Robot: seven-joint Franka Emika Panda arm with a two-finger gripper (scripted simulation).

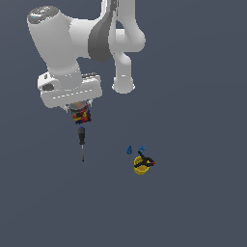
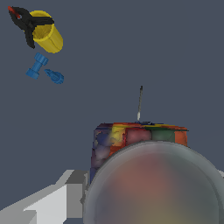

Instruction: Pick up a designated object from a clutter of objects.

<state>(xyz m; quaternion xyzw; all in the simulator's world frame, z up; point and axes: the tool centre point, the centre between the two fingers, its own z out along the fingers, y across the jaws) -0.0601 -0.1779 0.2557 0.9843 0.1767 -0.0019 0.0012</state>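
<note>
Can [image 2: 140,144] in hand [image 1: 81,113], screwdriver [image 1: 82,142] just beyond.

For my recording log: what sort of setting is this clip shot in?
Apparently a simulated tabletop workspace: a plain, featureless dark grey surface, flat rendered shading, and only a few scattered props: a multicoloured can at the gripper, a screwdriver and a yellow cup.

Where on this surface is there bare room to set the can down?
Bare: the wide stretch between the slim black-handled screwdriver and the yellow cup with black clamp, and everything below both in the exterior view. Crowded: around the cup and two small blue pieces.
</note>
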